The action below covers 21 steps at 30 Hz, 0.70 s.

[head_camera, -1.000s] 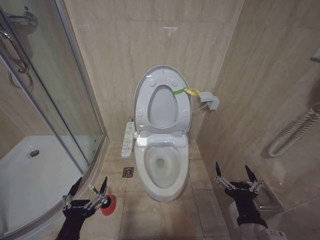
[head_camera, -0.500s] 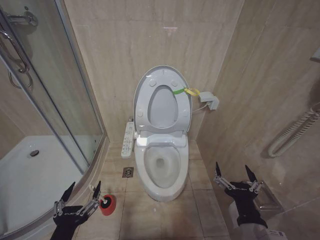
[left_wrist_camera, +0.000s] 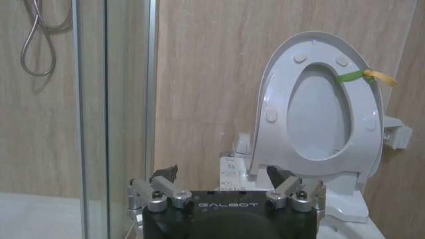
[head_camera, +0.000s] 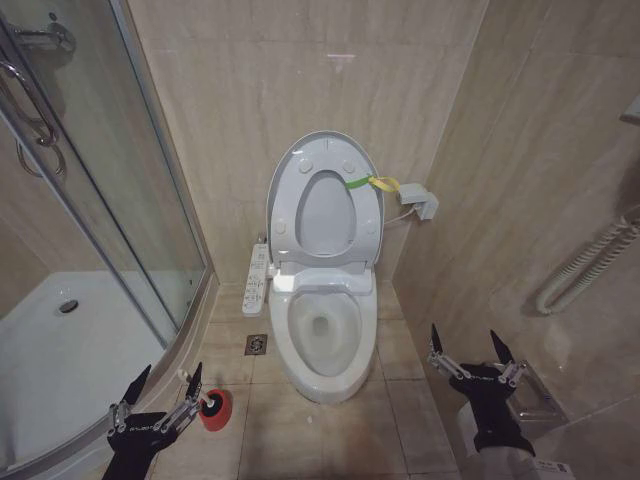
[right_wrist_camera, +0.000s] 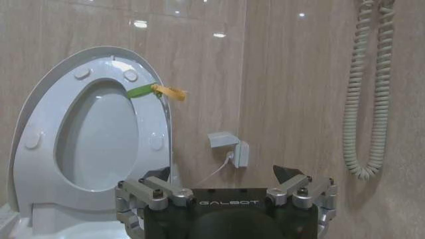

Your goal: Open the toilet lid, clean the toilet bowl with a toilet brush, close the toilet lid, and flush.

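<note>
The toilet lid [head_camera: 325, 200] stands raised against the wall with the ring seat folded up on it and a yellow-green strap [head_camera: 372, 183] on its edge. Below it the white toilet bowl [head_camera: 322, 335] lies uncovered, with the button panel [head_camera: 256, 280] along its left side. The toilet brush [head_camera: 190, 381] sits in its red holder [head_camera: 216, 410] on the floor at lower left. My left gripper [head_camera: 168, 375] hangs open just left of the holder, holding nothing. My right gripper [head_camera: 463, 340] is open and idle to the right of the bowl. The left wrist view faces the lid [left_wrist_camera: 319, 114], as does the right wrist view [right_wrist_camera: 93, 134].
A curved glass shower enclosure [head_camera: 120, 200] and its white tray [head_camera: 60, 350] close off the left. A floor drain [head_camera: 256, 344] lies beside the bowl. On the right wall are a socket box [head_camera: 425, 203] and a coiled hose [head_camera: 590, 265].
My left gripper has shifted slightly to the left, staying by the brush holder, then stopped. The right arm, lid and brush have not moved.
</note>
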Tool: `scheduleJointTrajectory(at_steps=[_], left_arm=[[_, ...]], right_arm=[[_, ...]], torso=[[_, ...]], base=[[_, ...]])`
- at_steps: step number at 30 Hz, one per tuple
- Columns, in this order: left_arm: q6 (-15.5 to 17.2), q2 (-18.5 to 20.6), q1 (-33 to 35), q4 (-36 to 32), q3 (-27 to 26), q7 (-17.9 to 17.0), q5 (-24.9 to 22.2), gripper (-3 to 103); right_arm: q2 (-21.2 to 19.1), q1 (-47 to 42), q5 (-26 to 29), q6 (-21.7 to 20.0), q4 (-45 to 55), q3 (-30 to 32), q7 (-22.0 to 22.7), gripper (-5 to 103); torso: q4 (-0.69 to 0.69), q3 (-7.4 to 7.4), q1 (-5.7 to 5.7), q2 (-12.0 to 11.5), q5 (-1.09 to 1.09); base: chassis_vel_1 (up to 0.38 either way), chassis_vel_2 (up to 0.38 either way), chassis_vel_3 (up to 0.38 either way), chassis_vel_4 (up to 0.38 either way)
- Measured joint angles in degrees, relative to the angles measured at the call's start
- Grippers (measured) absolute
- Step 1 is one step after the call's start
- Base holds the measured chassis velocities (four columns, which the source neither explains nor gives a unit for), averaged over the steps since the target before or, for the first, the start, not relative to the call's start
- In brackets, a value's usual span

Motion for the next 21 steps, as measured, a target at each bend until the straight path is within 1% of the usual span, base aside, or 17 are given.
scheduleJointTrajectory(at_steps=[21], left_arm=[[0.1, 0.0, -0.1, 0.1, 0.0, 0.0, 0.0, 92]], right_arm=[[0.0, 0.0, 0.0, 0.0, 0.0, 0.0, 0.0, 100]], torso=[[0.0, 0.0, 0.0, 0.0, 0.0]], base=[[0.0, 0.0, 0.0, 0.0]])
